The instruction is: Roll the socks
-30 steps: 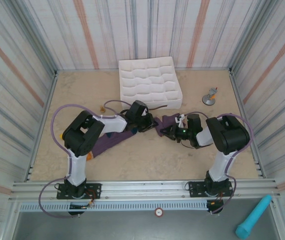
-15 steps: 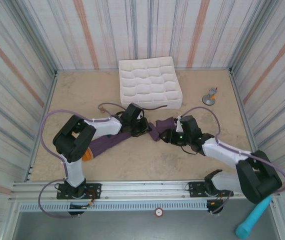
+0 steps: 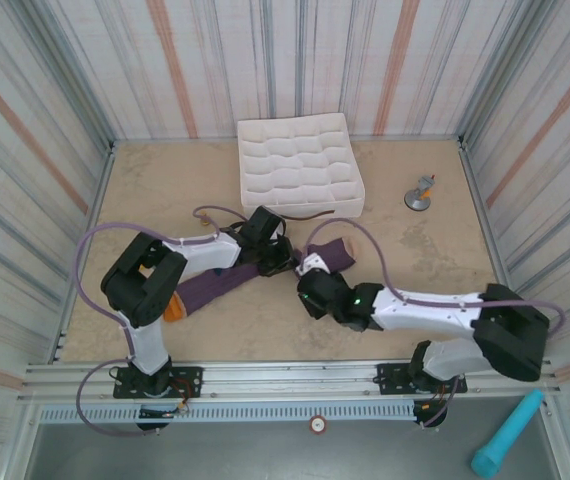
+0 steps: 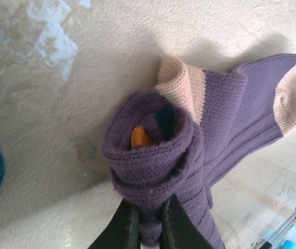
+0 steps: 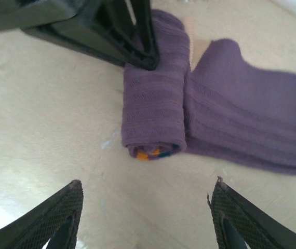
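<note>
Rolled end of the socks [image 4: 153, 150] sits clamped in the left gripper [image 4: 149, 215], likely to stop it unwinding; right gripper [image 5: 147, 189] hovers near, jaws apart.

setting: robot lab cell | cues: striped enclosure walls [image 3: 55, 120], aluminium mounting rail [image 3: 295, 380]

On the table [image 3: 445, 270], socks [image 5: 155, 104] at centre, box [image 3: 300, 165] behind them, stand [image 3: 420, 193] right of box

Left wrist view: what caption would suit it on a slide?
Left gripper pinching a half-rolled bundle of purple knit socks, tan ends lying unrolled on the beige table.
</note>
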Controlling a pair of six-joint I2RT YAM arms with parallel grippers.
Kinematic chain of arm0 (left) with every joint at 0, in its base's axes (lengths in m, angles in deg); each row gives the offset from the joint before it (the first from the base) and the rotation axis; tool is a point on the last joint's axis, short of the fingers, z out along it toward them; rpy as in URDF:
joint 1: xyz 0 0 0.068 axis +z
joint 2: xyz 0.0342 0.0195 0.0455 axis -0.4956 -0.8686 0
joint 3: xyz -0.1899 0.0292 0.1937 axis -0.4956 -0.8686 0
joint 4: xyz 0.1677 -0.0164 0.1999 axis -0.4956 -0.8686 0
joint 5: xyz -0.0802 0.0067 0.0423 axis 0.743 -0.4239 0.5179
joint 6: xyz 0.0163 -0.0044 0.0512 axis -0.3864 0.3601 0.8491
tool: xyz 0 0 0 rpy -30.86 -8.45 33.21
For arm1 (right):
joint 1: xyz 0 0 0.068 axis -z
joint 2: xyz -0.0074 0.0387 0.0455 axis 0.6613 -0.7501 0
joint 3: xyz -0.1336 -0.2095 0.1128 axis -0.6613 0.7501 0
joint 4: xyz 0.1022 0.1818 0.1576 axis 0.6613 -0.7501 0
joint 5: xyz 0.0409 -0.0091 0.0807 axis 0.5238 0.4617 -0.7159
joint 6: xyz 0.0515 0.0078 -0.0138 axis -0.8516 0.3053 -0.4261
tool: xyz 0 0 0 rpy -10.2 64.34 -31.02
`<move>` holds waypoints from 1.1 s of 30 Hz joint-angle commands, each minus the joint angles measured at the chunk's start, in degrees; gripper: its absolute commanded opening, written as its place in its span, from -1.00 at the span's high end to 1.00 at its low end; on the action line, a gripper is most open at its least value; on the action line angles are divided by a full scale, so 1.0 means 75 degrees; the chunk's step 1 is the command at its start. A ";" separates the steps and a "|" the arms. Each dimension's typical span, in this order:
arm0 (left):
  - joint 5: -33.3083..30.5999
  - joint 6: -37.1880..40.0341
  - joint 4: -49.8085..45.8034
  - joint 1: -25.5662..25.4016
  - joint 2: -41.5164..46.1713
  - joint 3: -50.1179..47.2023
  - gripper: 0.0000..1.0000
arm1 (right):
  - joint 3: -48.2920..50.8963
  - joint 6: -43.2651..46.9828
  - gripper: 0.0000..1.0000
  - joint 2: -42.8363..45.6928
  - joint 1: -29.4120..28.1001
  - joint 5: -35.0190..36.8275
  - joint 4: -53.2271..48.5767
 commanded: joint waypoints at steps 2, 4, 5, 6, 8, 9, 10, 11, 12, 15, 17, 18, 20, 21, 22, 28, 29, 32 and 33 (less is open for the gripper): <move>0.0121 0.0199 -0.0641 0.0078 0.0128 0.0096 1.00 | -0.0552 0.1169 -0.28 -0.1233 -0.0862 0.2598 0.0408; 0.0170 0.0177 -0.0623 0.0071 0.0100 0.0095 1.00 | -0.0735 0.1466 -0.26 -0.1821 -0.1090 0.3081 0.0697; 0.0185 0.0181 -0.0627 0.0069 0.0092 0.0109 1.00 | -0.0856 0.1533 -0.25 -0.2074 -0.1150 0.3271 0.0766; 0.0192 0.0184 -0.0645 0.0079 0.0083 0.0110 1.00 | -0.0915 0.1584 -0.25 -0.2267 -0.1175 0.3406 0.0837; 0.0230 0.0187 -0.0658 0.0074 0.0089 0.0093 1.00 | -0.1022 0.1687 -0.24 -0.2637 -0.1158 0.3655 0.1051; 0.0235 0.0195 -0.0656 0.0090 0.0087 0.0083 1.00 | -0.1034 0.1742 -0.24 -0.2783 -0.1140 0.3706 0.1144; 0.0235 0.0200 -0.0658 0.0096 0.0100 0.0084 1.00 | -0.1084 0.1752 -0.24 -0.2935 -0.1093 0.3762 0.1181; 0.0245 0.0202 -0.0670 0.0096 0.0102 0.0075 1.00 | -0.1115 0.1737 -0.23 -0.3091 -0.1063 0.3860 0.1215; 0.0258 0.0205 -0.0670 0.0114 0.0117 0.0073 1.00 | -0.1139 0.1739 -0.22 -0.3228 -0.1041 0.3928 0.1221; 0.0253 0.0246 -0.0670 0.0119 0.0147 0.0052 1.00 | -0.1203 0.1652 -0.20 -0.3601 -0.0971 0.4084 0.1221; 0.0267 0.0261 -0.0632 0.0115 0.0164 0.0021 1.00 | -0.1200 0.1572 -0.15 -0.3787 -0.0911 0.4069 0.1221; 0.0279 0.0259 -0.0618 0.0117 0.0162 0.0019 1.00 | -0.1194 0.1524 -0.13 -0.3865 -0.0889 0.4024 0.1220; 0.0296 0.0247 -0.0602 0.0125 0.0163 0.0002 1.00 | -0.1175 0.1420 -0.06 -0.3971 -0.0839 0.3974 0.1214; 0.0301 0.0245 -0.0608 0.0137 0.0168 -0.0017 1.00 | -0.1166 0.1353 0.01 -0.4012 -0.0810 0.3941 0.1209; 0.0294 0.0263 -0.0601 0.0137 0.0182 -0.0028 1.00 | -0.1156 0.1276 0.14 -0.4041 -0.0780 0.3894 0.1209; 0.0316 0.0325 -0.0458 0.0161 0.0277 -0.0117 0.75 | -0.0968 0.0830 0.86 -0.4029 -0.0527 0.3294 0.1158; 0.0275 0.0316 -0.0442 0.0161 0.0315 -0.0132 0.63 | -0.0901 0.0758 0.93 -0.3969 -0.0473 0.3143 0.1162; 0.0240 0.0371 -0.0467 0.0167 0.0375 -0.0131 0.14 | -0.0624 0.0582 1.00 -0.3760 -0.0275 0.2640 0.1287; 0.0254 0.0375 -0.0500 0.0171 0.0370 -0.0104 -0.07 | -0.0525 0.0544 1.00 -0.3687 -0.0199 0.2492 0.1334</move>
